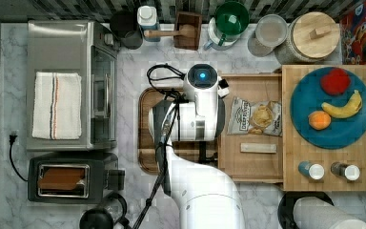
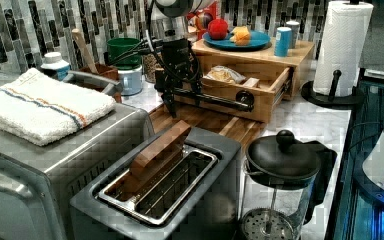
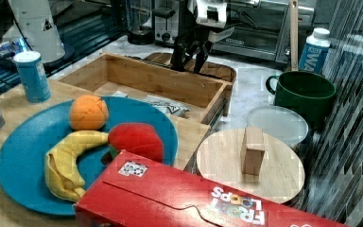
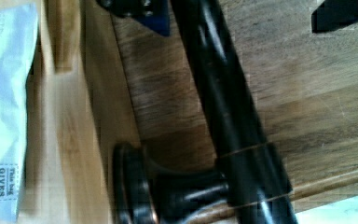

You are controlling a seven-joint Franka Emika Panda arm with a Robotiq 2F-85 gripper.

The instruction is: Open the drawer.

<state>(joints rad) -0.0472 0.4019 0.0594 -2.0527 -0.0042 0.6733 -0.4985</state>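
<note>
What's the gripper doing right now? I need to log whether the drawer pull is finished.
Gripper: open, fingers astride the black bar handle of the pulled-out drawer, not clamped on it.

White arm bent, fingers (image 2: 172,102) spread, pointing downward.

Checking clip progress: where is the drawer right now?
The drawer is pulled out toward the top view's left from under the wooden stand, over the brown board, with a chip bag inside.
</note>
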